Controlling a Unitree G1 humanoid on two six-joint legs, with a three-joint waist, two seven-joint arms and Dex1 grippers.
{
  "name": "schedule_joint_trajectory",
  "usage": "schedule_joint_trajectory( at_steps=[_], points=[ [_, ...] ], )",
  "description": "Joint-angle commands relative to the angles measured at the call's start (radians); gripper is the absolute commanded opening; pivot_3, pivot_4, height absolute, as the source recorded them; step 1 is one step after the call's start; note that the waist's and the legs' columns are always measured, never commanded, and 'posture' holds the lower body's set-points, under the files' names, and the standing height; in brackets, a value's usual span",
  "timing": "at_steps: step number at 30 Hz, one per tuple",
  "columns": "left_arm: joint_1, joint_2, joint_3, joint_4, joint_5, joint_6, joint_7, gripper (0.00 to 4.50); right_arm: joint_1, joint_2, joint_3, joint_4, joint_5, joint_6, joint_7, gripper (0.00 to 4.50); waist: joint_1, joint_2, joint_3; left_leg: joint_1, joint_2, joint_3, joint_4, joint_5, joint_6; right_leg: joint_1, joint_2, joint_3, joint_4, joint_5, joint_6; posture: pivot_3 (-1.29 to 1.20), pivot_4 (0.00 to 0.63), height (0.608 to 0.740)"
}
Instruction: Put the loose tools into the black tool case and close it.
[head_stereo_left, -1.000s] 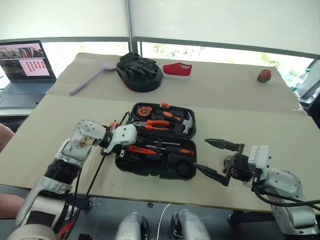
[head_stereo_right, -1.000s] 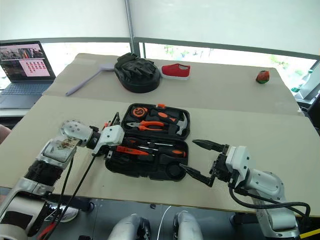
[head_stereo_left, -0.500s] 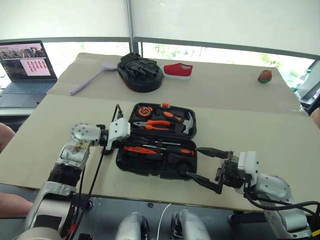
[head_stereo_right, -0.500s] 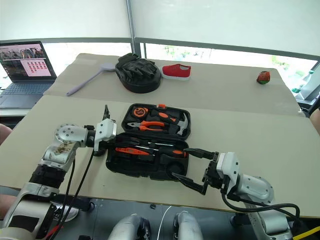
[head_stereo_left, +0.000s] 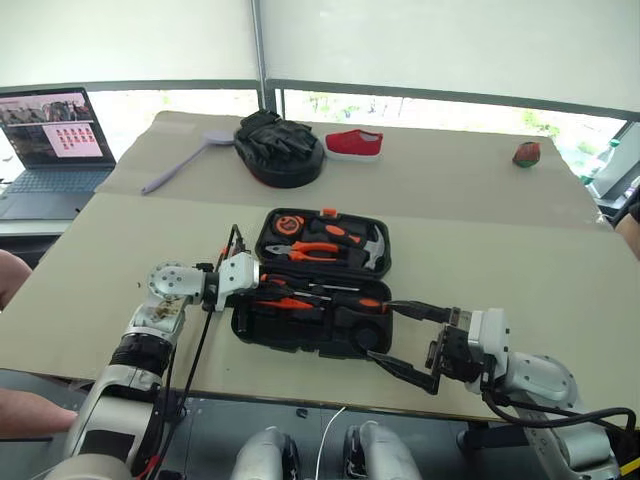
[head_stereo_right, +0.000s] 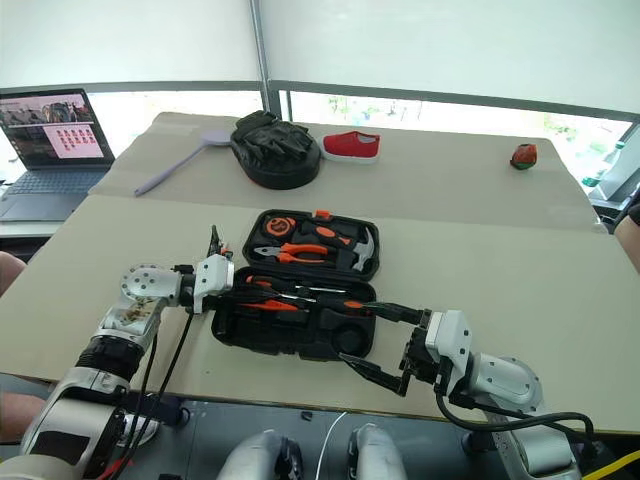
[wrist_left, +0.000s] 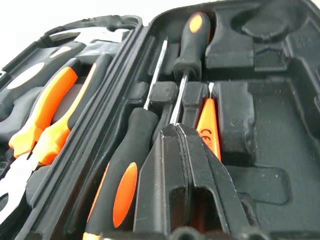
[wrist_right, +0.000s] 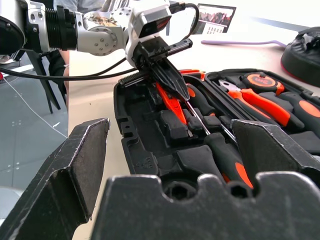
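The black tool case (head_stereo_left: 300, 338) lies open on the table. Its far half holds orange-handled pliers (head_stereo_left: 310, 250) and a hammer. In the near half, two screwdrivers with black-and-orange handles (wrist_left: 120, 185) (wrist_left: 192, 35) lie in their slots, with a slim orange tool (wrist_left: 207, 130) beside them. My left gripper (head_stereo_left: 268, 289) is shut, its tips down in the near half's left end, over a screwdriver shaft and right beside the orange tool. I cannot tell whether they touch. My right gripper (head_stereo_left: 385, 330) stands wide open at the case's near right corner, with nothing between its fingers.
At the back of the table are a round black glove pile (head_stereo_left: 280, 150), a red shoe (head_stereo_left: 355, 140), a lilac long-handled spoon (head_stereo_left: 185, 158) and a small red object (head_stereo_left: 528, 152). A laptop (head_stereo_left: 50, 130) sits far left. A person's leg (head_stereo_left: 30, 415) shows at the lower left.
My left gripper has shut and sunk into the case's near half. My right gripper has drifted left toward the case's near right corner, still open.
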Motion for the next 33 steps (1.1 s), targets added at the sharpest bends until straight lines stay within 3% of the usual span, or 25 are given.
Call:
schedule_joint_trajectory(
  at_steps=[1, 11, 16, 20, 23, 29, 33],
  points=[
    [0.043, 0.022, -0.049, 0.025, 0.066, 0.011, -0.006, 0.02, -0.032, 0.002, -0.009, -0.010, 0.004, -0.006, -0.003, 4.50, -0.004, 0.002, -0.001, 0.000, 0.000, 0.000, 0.000, 0.000, 0.000, 0.000, 0.000, 0.000, 0.000, 0.000, 0.000, 0.00, 0.150, 0.740],
    [0.040, 0.039, -0.057, 0.014, 0.080, 0.003, 0.023, 0.02, -0.085, 0.020, 0.005, 0.048, -0.014, -0.026, 0.011, 4.50, -0.008, 0.004, -0.003, 0.001, 0.000, 0.000, -0.001, 0.000, -0.001, 0.001, -0.002, 0.000, 0.000, 0.000, 0.000, 0.00, 0.150, 0.740],
    [0.019, 0.043, 0.075, -0.097, -0.102, 0.160, 0.035, 0.02, -0.118, 0.020, -0.012, 0.087, -0.004, -0.038, 0.030, 4.50, -0.012, 0.004, -0.003, -0.001, 0.000, 0.000, -0.001, 0.001, -0.001, -0.001, -0.002, 0.000, 0.000, 0.000, 0.000, 0.00, 0.150, 0.740],
    [0.073, 0.131, 0.218, -0.272, -0.281, 0.385, 0.029, 0.02, -0.122, 0.015, -0.053, 0.100, 0.044, -0.044, 0.066, 4.50, -0.016, 0.002, -0.001, -0.006, 0.000, -0.001, 0.000, 0.004, -0.007, -0.005, -0.001, -0.001, 0.000, 0.000, 0.000, 0.00, 0.150, 0.740],
    [0.198, 0.227, 0.341, -0.347, -0.312, 0.442, 0.077, 0.64, -0.121, -0.002, -0.091, 0.121, 0.051, -0.059, 0.094, 4.50, -0.020, 0.003, -0.001, -0.005, 0.000, -0.001, -0.001, 0.005, -0.008, -0.004, -0.001, -0.001, 0.000, 0.000, 0.000, 0.00, 0.150, 0.740],
    [0.611, 0.301, 0.641, -0.374, -0.317, 0.431, 0.150, 2.82, -0.067, -0.044, -0.135, 0.167, 0.011, -0.140, 0.153, 4.50, -0.017, 0.004, 0.001, -0.003, -0.001, -0.001, -0.002, -0.001, -0.010, -0.003, -0.005, -0.001, -0.002, -0.002, 0.003, 0.00, 0.150, 0.740],
    [0.793, 0.306, 0.791, -0.347, -0.316, 0.429, 0.203, 4.29, -0.050, -0.059, -0.146, 0.189, 0.019, -0.178, 0.202, 4.50, -0.003, 0.003, 0.002, -0.003, -0.001, -0.002, -0.002, -0.005, -0.016, -0.006, -0.008, -0.003, -0.004, -0.003, 0.001, 0.00, 0.150, 0.740]
  ],
)
